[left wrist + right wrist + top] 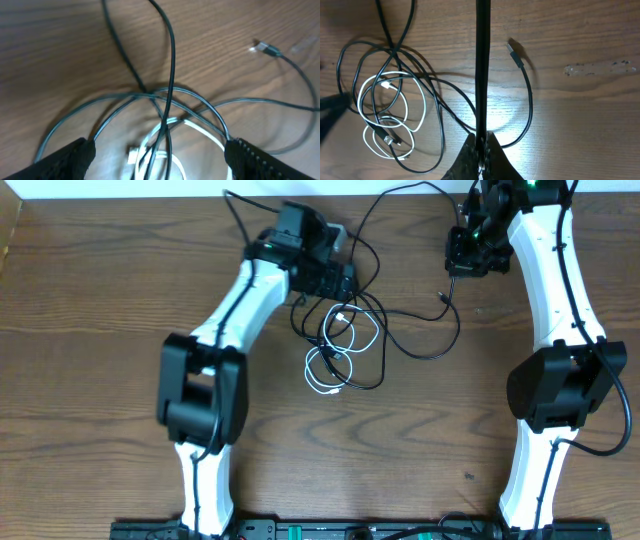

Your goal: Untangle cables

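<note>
Wooden table carries the tangle near its middle: the black cable loops over and through the shorter white cable, which lies in small rings. The left gripper hangs just above that knot, fingers spread wide and holding nothing. The right gripper, off to the right, is pinched closed on a strand of the black cable. One black plug end lies loose on the wood nearby.
</note>
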